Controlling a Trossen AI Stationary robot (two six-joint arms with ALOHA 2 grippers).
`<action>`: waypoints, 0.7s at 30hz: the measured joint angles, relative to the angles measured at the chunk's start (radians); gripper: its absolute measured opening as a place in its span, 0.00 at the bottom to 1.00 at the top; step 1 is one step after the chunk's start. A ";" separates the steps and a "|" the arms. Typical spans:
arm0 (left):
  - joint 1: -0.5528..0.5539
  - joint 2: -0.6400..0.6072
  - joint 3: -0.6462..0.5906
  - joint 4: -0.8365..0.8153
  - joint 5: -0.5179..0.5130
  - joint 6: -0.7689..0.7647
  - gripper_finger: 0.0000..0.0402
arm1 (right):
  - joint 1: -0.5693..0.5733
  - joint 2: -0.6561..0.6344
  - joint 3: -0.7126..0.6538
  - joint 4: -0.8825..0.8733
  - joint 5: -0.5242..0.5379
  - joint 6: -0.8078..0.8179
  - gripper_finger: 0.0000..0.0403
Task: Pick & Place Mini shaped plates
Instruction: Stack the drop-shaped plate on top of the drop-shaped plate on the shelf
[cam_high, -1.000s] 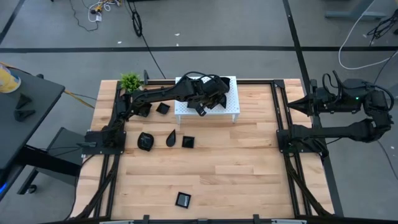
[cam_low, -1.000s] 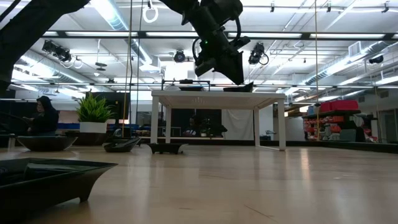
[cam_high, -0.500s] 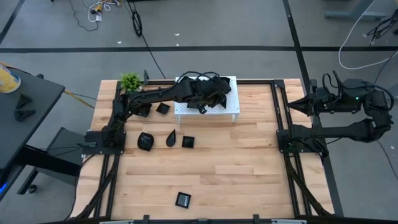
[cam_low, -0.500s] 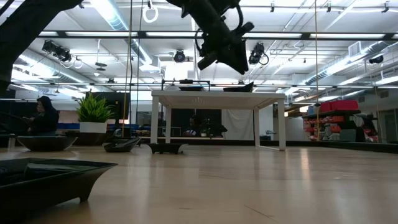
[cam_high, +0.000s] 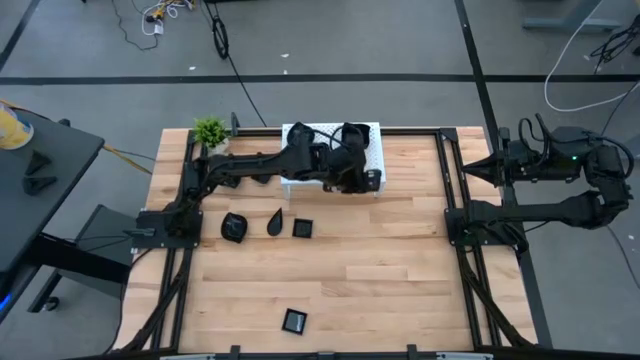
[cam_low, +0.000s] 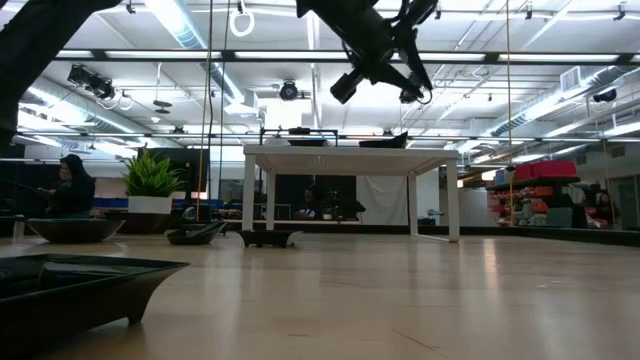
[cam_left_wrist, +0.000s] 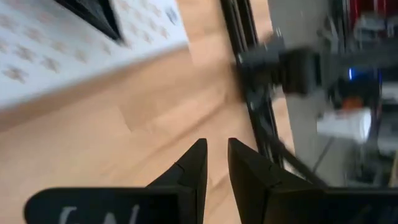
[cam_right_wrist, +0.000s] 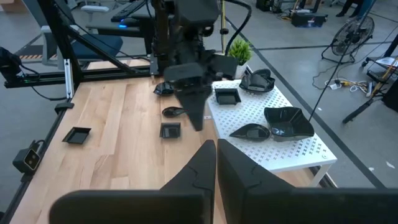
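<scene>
Left tool has swung rightward over the white stand, upper centre, narrowly parted and empty; right tool closed.

No legible text, label, brand, number or sign is found in any view. Pale marks are seen on the left wrist's dark housing, but they are too blurred to be read.

Four plates on the stand; six others on the table
</scene>
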 joint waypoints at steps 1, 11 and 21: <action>-0.008 0.000 0.000 -0.001 0.020 0.021 0.17 | 0.000 0.000 0.000 0.000 0.000 0.000 0.05; -0.086 -0.013 -0.001 -0.161 0.095 0.210 0.17 | 0.000 0.000 0.000 0.000 0.000 0.000 0.05; -0.141 -0.031 -0.003 -0.235 0.092 0.416 0.17 | 0.000 0.000 0.000 0.000 0.000 0.000 0.05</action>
